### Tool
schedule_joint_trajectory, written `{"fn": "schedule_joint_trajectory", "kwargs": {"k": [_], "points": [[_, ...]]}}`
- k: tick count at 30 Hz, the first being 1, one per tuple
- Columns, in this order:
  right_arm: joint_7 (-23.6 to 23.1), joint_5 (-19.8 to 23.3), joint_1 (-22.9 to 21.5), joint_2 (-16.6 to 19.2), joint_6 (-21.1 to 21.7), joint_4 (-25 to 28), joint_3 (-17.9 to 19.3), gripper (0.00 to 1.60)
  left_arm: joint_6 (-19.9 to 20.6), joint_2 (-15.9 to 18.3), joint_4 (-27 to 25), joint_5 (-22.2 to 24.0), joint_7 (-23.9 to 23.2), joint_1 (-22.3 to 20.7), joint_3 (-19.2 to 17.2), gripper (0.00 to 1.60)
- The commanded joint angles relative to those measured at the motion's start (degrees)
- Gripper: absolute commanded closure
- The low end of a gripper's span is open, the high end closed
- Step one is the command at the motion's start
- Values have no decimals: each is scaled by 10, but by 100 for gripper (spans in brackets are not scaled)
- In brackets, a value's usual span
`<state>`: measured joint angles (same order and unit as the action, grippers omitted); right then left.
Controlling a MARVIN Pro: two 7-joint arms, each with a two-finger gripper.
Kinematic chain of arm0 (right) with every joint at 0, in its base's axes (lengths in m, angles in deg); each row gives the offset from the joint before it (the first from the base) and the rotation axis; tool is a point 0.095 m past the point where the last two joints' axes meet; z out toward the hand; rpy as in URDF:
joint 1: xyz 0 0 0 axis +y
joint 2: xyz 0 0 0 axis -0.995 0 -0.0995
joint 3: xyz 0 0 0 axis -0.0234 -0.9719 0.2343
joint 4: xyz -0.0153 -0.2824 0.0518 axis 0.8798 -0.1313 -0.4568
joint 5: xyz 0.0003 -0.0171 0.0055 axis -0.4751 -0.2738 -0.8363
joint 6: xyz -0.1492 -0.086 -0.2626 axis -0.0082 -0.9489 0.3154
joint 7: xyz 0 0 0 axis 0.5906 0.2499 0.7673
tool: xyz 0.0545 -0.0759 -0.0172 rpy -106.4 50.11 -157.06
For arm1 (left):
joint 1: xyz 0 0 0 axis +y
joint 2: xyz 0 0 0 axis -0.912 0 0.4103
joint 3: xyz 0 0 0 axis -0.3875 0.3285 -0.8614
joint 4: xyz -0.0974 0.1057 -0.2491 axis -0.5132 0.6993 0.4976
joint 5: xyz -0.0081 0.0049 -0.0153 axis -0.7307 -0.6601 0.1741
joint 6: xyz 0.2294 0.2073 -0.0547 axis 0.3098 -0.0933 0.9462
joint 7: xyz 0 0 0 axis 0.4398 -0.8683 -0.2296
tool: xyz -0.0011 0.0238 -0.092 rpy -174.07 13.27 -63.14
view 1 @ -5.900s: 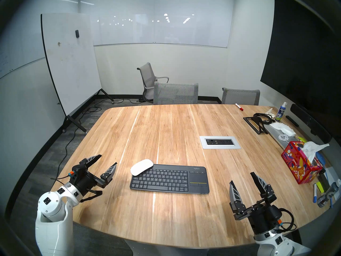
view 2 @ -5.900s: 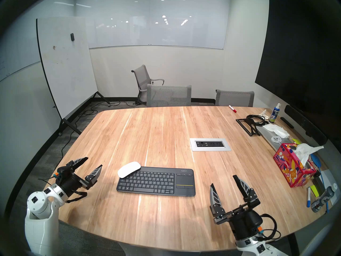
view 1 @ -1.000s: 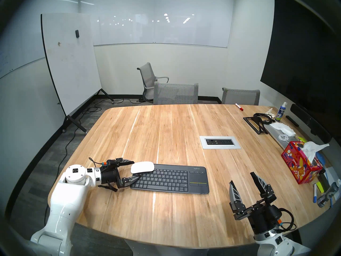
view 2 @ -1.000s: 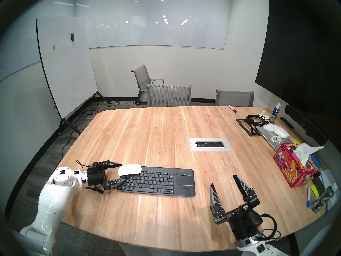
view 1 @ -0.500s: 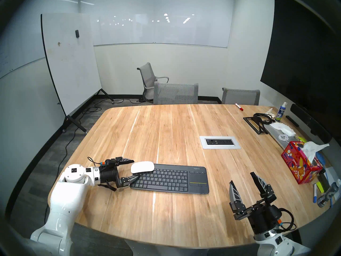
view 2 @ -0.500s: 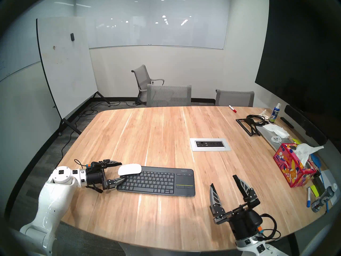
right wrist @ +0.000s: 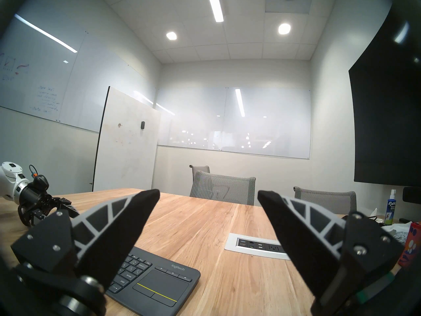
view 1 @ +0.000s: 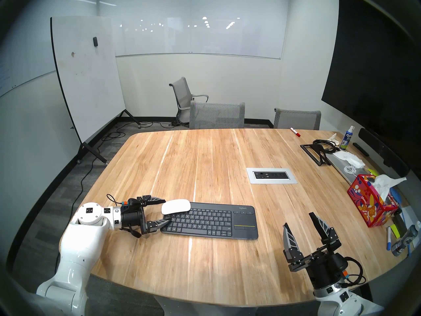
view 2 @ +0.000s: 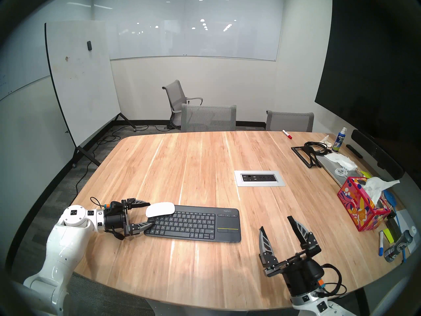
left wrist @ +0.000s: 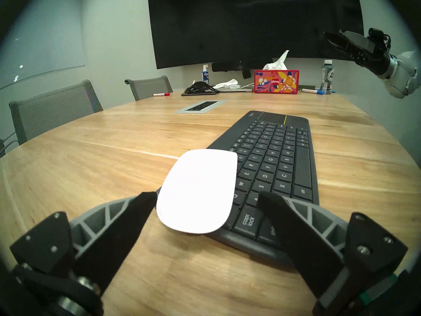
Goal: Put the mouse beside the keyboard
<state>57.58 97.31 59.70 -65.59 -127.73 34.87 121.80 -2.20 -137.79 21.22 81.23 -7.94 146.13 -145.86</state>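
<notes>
A tissue box (view 1: 370, 203) sits near the table's (view 1: 216, 153) right edge.

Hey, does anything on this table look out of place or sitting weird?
Yes. The glossy white oval mouse is perched on the far-left corner of the flat dark grey keyboard, covering some keys and overhanging its edge instead of lying on the wooden table. The left end effector brackets it, open.

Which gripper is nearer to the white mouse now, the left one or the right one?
Left. The left gripper has its fingers on either side of the mouse; the right gripper is far off, past the keyboard's touchpad end.
</notes>
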Motion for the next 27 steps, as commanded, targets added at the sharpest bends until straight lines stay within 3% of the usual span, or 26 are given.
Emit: {"fn": "schedule_joint_trajectory", "kwargs": {"k": [1, 27], "points": [[1, -1, 1, -1, -1, 7, 1, 0, 3, -3, -8, 0, 0, -3, 3, 0], [1, -1, 1, -1, -1, 7, 0, 0, 26, -17, 26, -25, 39, -39, 12, 0]]}}
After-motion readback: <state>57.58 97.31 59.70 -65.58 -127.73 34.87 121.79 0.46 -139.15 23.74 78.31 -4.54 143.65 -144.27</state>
